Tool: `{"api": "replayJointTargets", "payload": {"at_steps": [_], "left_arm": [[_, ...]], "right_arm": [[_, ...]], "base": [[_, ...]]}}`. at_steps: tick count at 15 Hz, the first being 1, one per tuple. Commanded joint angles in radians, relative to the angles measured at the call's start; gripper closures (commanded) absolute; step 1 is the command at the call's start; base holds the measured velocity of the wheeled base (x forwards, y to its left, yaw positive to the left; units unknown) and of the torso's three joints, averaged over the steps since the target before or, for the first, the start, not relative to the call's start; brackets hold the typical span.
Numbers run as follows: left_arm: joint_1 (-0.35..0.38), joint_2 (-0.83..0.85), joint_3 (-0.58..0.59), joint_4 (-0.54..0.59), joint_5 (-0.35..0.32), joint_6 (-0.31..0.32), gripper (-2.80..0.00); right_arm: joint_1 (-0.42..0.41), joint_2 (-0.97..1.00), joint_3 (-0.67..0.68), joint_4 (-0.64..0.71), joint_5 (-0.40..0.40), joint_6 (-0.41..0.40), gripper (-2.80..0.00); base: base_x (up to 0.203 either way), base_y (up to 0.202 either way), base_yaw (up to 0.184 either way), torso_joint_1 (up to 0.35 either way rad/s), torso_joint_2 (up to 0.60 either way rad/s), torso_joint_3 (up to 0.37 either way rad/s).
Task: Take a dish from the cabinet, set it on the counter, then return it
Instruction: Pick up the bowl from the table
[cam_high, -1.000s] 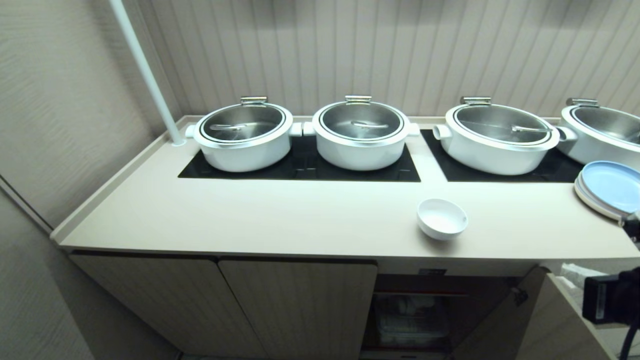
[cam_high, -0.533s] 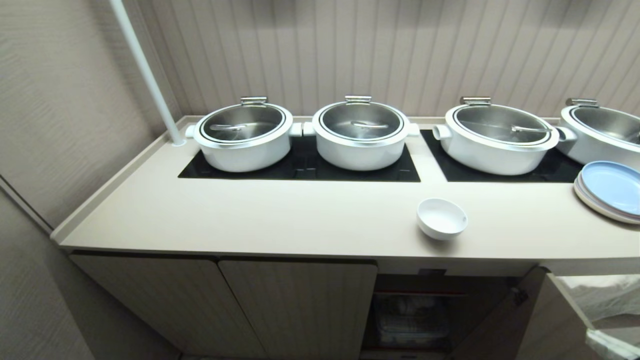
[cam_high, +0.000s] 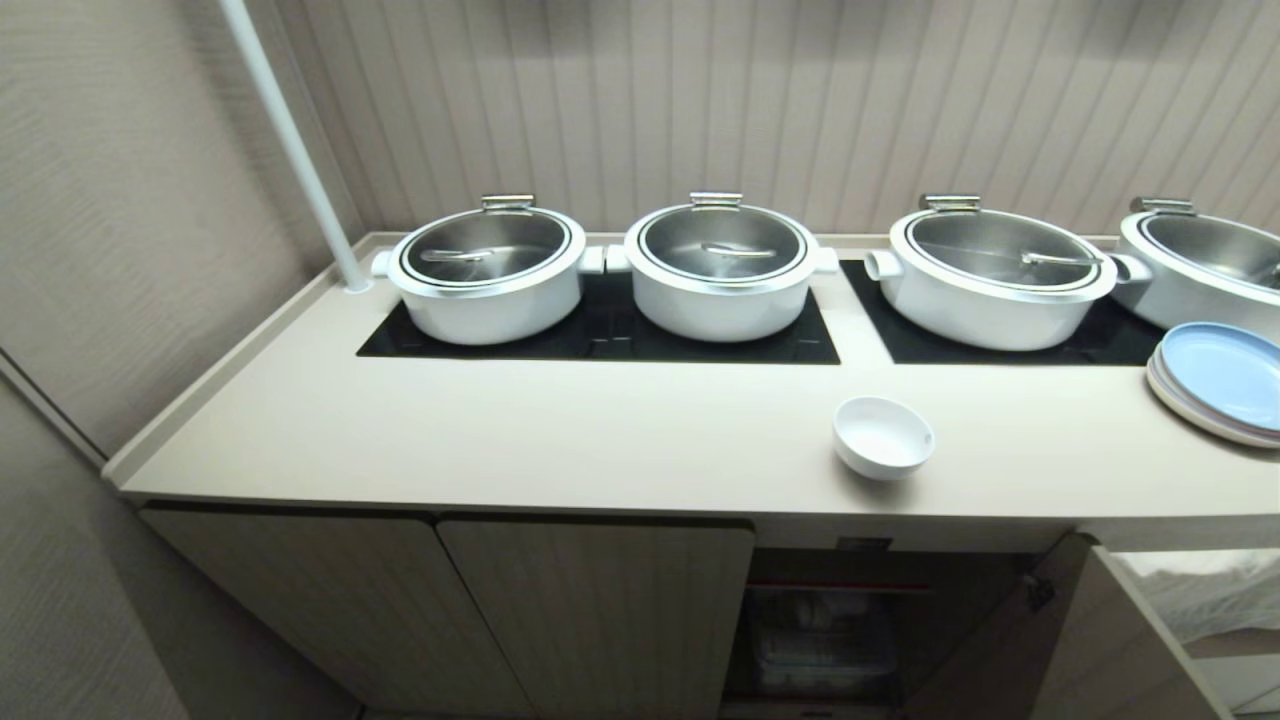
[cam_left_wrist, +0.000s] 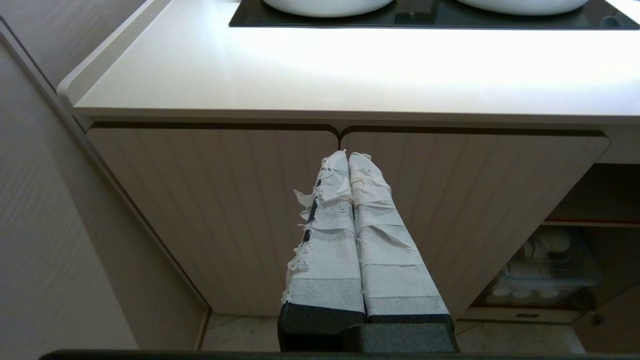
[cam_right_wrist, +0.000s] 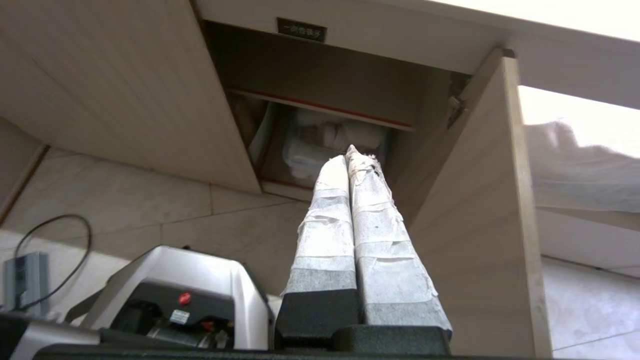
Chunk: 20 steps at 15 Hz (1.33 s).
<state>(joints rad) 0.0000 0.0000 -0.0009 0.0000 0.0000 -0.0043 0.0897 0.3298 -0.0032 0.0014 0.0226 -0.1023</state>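
On the counter (cam_high: 600, 440), dish (cam_high: 884, 437) sits above right gripper (cam_right_wrist: 348, 152).

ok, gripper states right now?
Left gripper: closed, holding nothing.
Right gripper: closed, holding nothing; bowl sits on counter.

Buffet-style kitchen, lidded pots (cam_high: 487, 268) on cooktop panels (cam_high: 600, 335), beige counter (cam_high: 500, 430)

- The plates (cam_high: 1222, 378) and the fourth pot (cam_high: 1205, 262) run off the head view's right edge.
- The cabinet (cam_high: 825, 625) interior is dim; its contents (cam_high: 820, 640) blur into pale shapes.
- The label (cam_right_wrist: 301, 29) carries characters too small to read.
- Neither arm shows in the head view.
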Motion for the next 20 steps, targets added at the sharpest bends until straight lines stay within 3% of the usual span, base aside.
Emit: {"api": "replayJointTargets", "payload": {"at_steps": [1,9,20], "left_arm": [[0.000,0.000,0.001,0.000,0.000,0.000,0.00],[0.000,0.000,0.001,0.000,0.000,0.000,0.00],[0.000,0.000,-0.001,0.000,0.000,0.000,0.00]], "right_arm": [[-0.051,-0.068,0.003,0.003,0.001,0.001,0.00],[-0.085,-0.329,0.003,0.003,0.017,-0.005,0.00],[-0.090,-0.330,0.003,0.004,0.014,-0.013,0.00]], "base": [[0.000,0.000,0.000,0.000,0.00,0.000],[0.000,0.000,0.000,0.000,0.00,0.000],[0.000,0.000,0.000,0.000,0.00,0.000]]}}
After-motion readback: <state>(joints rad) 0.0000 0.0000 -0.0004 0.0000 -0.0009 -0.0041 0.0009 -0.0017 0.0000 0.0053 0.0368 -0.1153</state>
